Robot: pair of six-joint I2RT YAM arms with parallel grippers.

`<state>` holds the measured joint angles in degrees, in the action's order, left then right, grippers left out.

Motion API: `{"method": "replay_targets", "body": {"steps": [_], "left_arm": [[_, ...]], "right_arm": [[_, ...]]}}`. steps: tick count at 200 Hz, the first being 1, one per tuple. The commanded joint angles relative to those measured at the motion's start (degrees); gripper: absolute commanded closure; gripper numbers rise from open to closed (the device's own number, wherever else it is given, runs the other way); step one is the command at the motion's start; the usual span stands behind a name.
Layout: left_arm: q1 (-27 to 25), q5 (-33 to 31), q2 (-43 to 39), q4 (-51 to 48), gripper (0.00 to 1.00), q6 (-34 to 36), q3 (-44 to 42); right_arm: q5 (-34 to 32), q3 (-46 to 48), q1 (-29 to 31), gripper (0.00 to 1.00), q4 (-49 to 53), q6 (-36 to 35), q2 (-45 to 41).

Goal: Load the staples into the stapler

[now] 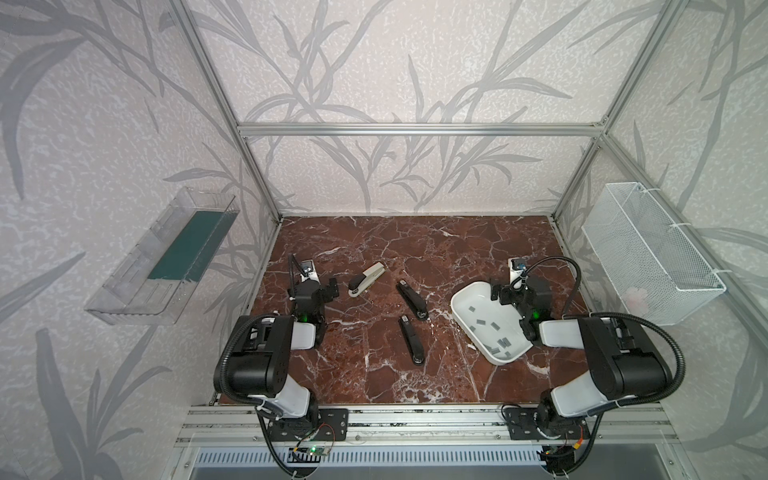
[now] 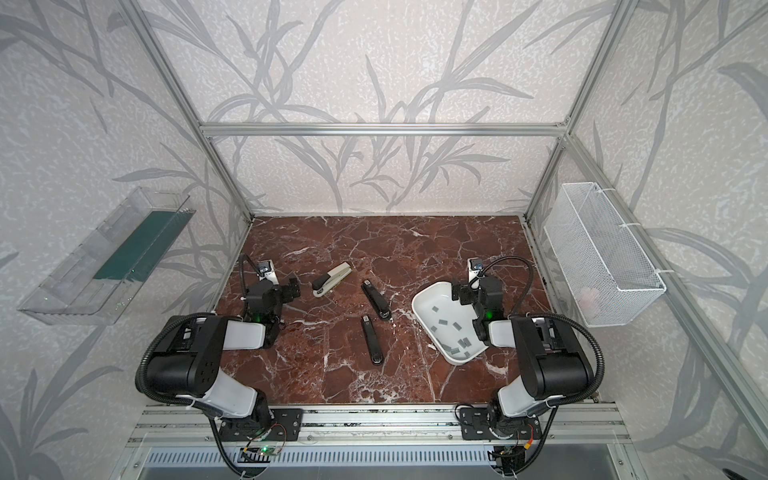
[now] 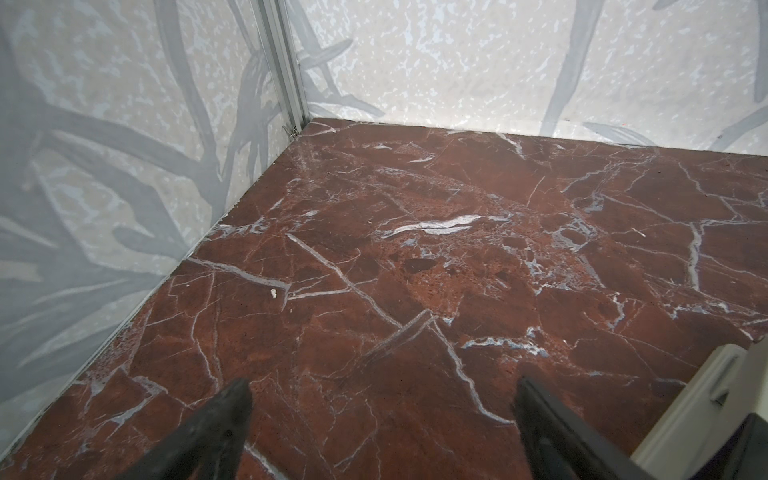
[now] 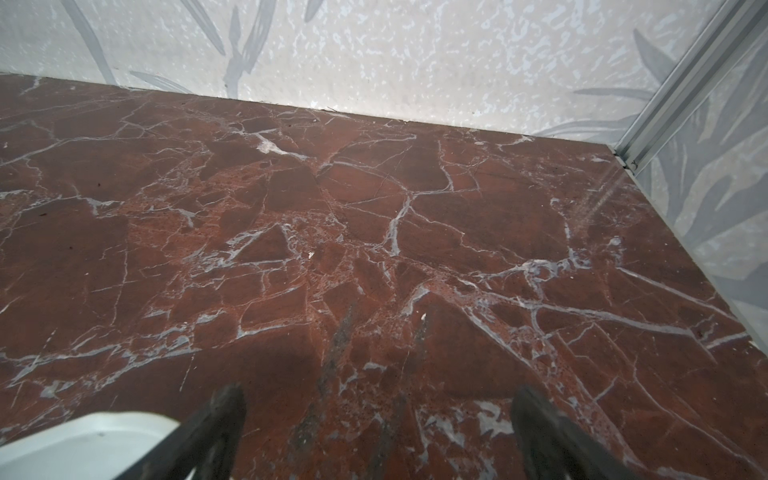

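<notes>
Three staplers lie mid-table in both top views: a beige-and-black stapler and two black staplers, both closed. Several grey staples lie scattered in a white tray on the right. My left gripper hovers open just left of the beige stapler, over bare marble. My right gripper stands open at the tray's far right edge, nothing between its fingers.
A clear plastic bin hangs on the left wall and a white wire basket on the right wall. Aluminium frame posts stand at the back corners. Red marble tabletop stretches behind the staplers.
</notes>
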<state>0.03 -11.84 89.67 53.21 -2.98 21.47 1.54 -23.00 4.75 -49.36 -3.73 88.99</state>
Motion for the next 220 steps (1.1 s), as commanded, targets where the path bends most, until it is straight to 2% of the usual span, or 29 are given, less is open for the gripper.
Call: {"method": "replay_targets", "body": {"steps": [1,120,132,137,145,154,172,186,194,207,220], "left_arm": [[0.1,0.5,0.1,1.0,0.01,0.9,0.1],[0.1,0.4,0.1,1.2,0.01,0.9,0.0],[-0.3,-0.5,-1.4,2.9,0.01,1.3,-1.2],[-0.9,-1.8,-3.5,3.1,0.01,1.6,-2.1],[-2.6,-5.5,-8.2,1.7,0.01,2.4,-3.6],[-4.1,-8.3,-13.8,-2.3,0.01,2.4,-4.3],[-4.4,-7.6,-22.8,-14.7,0.01,-0.8,-3.0],[-4.6,-3.9,-29.0,-23.7,0.01,-1.8,-0.9],[-4.5,-0.7,-32.0,-29.2,0.01,-2.7,0.5],[-4.5,3.4,-35.4,-31.2,0.01,-3.9,1.8],[-4.5,6.7,-37.7,-34.1,0.01,-6.6,4.6]], "right_arm": [[0.0,-0.6,0.1,0.01,1.7,-0.8,-0.6],[0.1,-0.6,0.1,0.01,1.7,-1.0,-0.7],[1.0,0.8,0.4,0.01,-1.0,-1.6,-1.3],[-0.9,2.2,1.6,0.01,-4.1,-2.5,-2.3],[-9.7,3.7,5.3,0.01,-3.5,-3.8,-6.4],[-14.9,3.3,8.0,0.01,2.0,-4.7,-12.1],[-12.9,-2.9,8.6,0.01,22.9,0.1,-22.0],[-9.4,-8.7,8.7,0.01,36.0,5.3,-26.5],[-8.8,-11.5,8.7,0.01,41.3,11.5,-28.2],[-7.2,-13.5,8.7,0.01,45.3,16.4,-29.7],[-2.6,-16.2,8.4,0.01,51.8,19.6,-30.6]]}}
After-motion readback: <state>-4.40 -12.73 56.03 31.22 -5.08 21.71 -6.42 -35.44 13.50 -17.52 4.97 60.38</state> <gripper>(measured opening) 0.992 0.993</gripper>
